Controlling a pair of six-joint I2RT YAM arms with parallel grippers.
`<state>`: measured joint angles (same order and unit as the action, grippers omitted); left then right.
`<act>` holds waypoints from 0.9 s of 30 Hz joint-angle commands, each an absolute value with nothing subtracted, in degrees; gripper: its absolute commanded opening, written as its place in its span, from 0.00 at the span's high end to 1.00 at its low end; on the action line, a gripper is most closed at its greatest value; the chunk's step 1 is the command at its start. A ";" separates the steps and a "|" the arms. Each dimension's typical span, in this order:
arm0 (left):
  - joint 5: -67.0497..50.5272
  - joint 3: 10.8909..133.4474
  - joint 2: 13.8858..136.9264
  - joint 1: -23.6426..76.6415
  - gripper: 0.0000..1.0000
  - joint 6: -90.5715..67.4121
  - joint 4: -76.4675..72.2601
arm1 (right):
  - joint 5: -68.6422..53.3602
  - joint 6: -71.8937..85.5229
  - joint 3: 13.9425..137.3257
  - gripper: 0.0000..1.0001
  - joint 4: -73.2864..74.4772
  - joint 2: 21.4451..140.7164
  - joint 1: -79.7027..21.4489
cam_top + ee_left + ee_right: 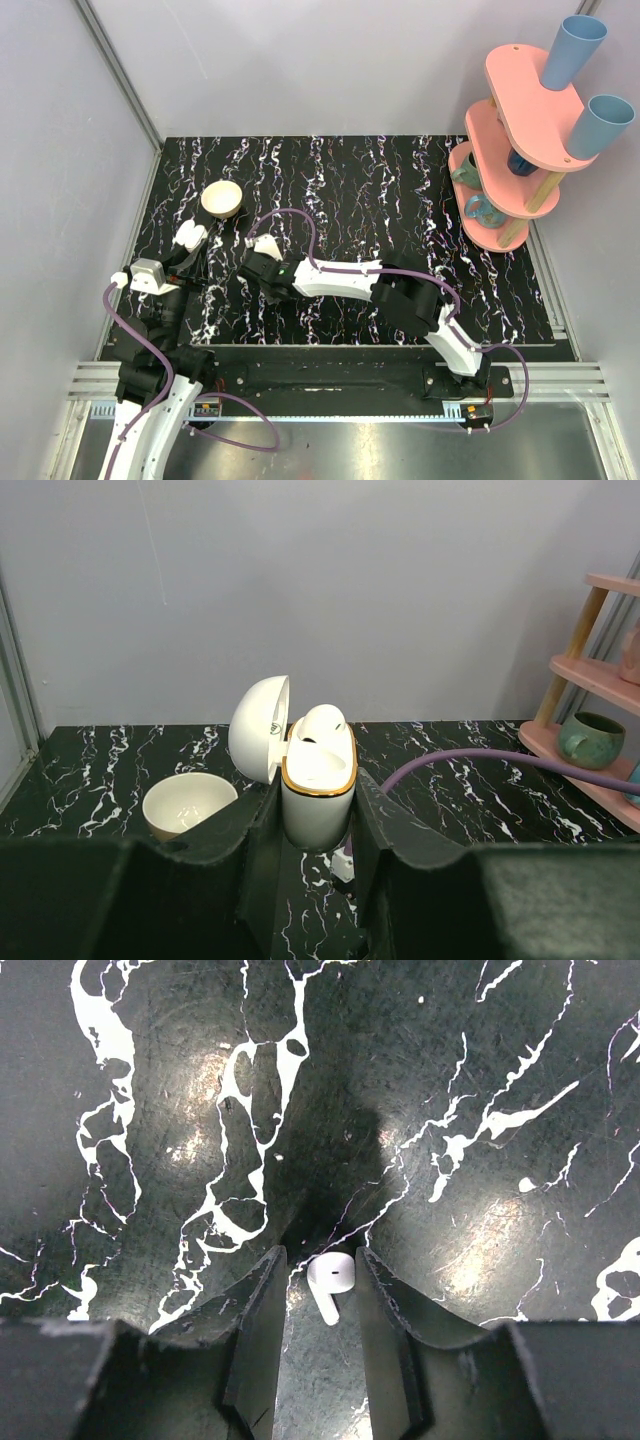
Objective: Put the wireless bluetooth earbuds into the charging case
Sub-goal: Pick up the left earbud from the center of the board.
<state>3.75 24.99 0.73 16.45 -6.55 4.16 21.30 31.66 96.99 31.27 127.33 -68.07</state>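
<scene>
My left gripper (317, 796) is shut on the lower half of the cream charging case (318, 805), holding it upright above the table. The case's lid (258, 728) stands open to the left. One white earbud (322, 723) sits at the far end of the case's gold-rimmed opening. In the top view the case (190, 236) is at the left, just below the bowl. My right gripper (320, 1258) points down at the table, open, with a second white earbud (331, 1278) lying between its fingers. That earbud sits against the right finger, with a gap on the left.
A cream bowl (222, 198) stands on the black marbled table (400, 200) just beyond the case. A pink tiered rack (520, 150) with blue cups (575, 50) and mugs stands at the far right. A purple cable (480, 760) runs across behind the case.
</scene>
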 commanded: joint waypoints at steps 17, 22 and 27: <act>2.02 25.58 1.58 15.64 1.00 -7.56 0.79 | 23.64 32.43 96.50 0.59 35.59 127.62 -68.73; 1.93 25.58 1.49 15.56 1.00 -7.73 0.70 | 23.12 32.61 96.68 0.60 35.86 127.71 -68.73; 1.85 25.58 1.58 15.47 1.00 -7.82 0.79 | 23.47 33.22 95.54 0.60 36.12 126.74 -68.73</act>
<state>3.11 24.99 0.86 15.90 -7.18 3.73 22.04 32.53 97.06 31.70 127.37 -68.25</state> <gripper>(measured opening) 0.332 0.404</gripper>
